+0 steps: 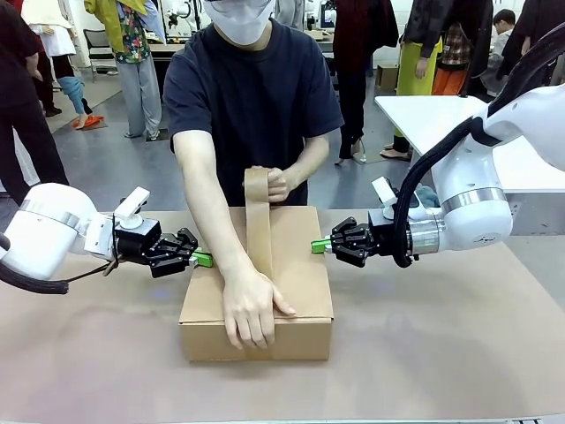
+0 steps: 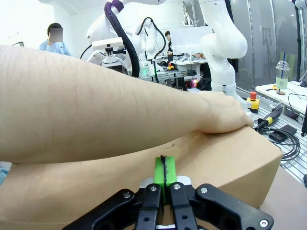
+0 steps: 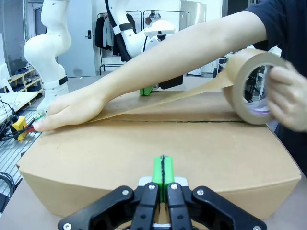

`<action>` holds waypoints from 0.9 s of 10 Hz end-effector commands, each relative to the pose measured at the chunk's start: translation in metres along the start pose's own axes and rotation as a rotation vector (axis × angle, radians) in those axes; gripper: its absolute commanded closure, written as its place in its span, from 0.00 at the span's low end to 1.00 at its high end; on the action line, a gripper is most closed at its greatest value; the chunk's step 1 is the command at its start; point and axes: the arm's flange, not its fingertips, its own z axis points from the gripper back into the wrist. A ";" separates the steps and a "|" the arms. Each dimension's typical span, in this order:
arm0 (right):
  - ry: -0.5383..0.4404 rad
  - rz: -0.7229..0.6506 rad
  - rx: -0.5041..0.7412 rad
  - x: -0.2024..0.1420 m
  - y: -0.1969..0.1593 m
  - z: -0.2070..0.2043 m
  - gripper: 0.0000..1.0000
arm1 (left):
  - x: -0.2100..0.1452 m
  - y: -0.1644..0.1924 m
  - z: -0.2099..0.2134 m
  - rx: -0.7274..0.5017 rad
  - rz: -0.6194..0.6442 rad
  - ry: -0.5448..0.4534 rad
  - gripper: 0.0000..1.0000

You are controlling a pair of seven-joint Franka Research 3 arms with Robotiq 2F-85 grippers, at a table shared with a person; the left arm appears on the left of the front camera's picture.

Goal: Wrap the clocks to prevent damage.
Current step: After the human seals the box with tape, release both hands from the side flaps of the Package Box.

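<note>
A brown table (image 1: pixel 459 344) holds a closed cardboard box (image 1: pixel 305 265) at its centre. A person at twelve o'clock presses one hand (image 1: pixel 252 305) on the box's near edge and pulls brown tape (image 1: pixel 258 225) from a roll (image 3: pixel 249 86) (held in the other hand). The left gripper (image 1: pixel 203 259) at nine o'clock and right gripper (image 1: pixel 318 246) at three o'clock touch the box's sides, green pads pressed together on nothing

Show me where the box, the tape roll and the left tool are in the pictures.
box (image 1: pixel 305 274): front view, bare top right of the tape strip.
tape roll (image 3: pixel 240 91): right wrist view, its brown outer band.
left tool (image 1: pixel 205 259): front view, the green fingertips at the box's side.
</note>
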 end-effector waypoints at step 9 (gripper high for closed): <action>0.000 -0.010 -0.011 -0.002 0.001 -0.001 0.99 | -0.001 0.001 0.000 -0.003 -0.008 0.005 1.00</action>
